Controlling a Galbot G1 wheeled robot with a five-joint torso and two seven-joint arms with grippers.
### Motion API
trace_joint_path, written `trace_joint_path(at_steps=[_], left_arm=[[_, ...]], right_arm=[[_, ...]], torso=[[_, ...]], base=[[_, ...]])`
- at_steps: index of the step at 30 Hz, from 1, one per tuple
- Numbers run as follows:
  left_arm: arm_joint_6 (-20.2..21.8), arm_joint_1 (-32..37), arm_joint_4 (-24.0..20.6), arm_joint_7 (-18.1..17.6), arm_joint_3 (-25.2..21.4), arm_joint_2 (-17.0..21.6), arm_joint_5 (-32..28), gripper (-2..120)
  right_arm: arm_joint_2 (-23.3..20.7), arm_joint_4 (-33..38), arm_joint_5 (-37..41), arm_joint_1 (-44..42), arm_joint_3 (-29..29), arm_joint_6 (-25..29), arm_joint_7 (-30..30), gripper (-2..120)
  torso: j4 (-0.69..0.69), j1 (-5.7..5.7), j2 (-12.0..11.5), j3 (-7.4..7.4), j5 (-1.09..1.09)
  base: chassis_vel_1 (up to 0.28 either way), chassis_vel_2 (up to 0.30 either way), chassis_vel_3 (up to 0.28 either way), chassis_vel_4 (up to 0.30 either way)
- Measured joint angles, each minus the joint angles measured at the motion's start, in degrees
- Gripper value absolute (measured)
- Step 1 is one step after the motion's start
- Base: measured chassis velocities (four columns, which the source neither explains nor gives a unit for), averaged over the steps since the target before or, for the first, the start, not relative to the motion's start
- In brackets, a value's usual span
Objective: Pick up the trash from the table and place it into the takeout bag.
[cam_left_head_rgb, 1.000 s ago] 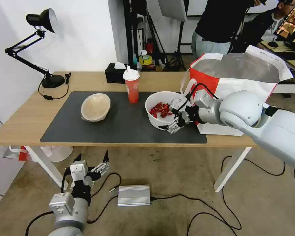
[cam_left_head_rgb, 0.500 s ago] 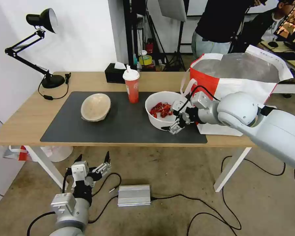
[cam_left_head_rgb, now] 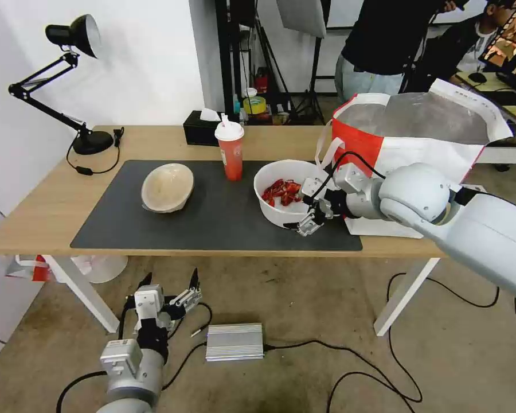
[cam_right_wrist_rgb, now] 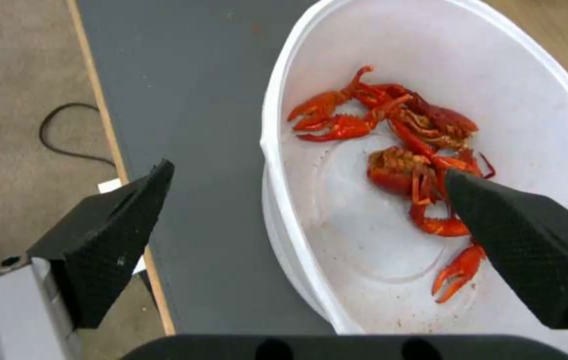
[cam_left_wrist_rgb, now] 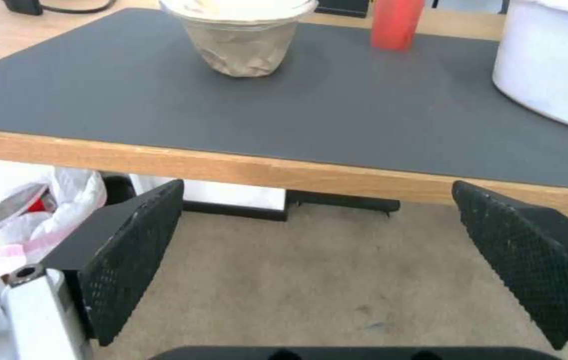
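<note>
Right gripper spread wide at centre frame, jaws straddling the near rim of the white bowl of crayfish shells, one finger over the inside, one outside above the grey mat. Takeout bag just right of the bowl, near side partly hidden by the arm. Left gripper parked low, lower left, open, well below the table.
</note>
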Motion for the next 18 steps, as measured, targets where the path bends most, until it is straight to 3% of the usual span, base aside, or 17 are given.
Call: trace_joint_path(at_steps=[18], left_arm=[[0.1,-0.2,-0.1,0.0,-1.0,0.0,-0.6,99]], right_arm=[[2.6,-3.6,-1.6,0.8,-2.1,0.0,-0.3,100]], torso=[[0.0,0.0,0.0,0.0,0.0]], base=[[0.0,0.0,0.0,0.0]])
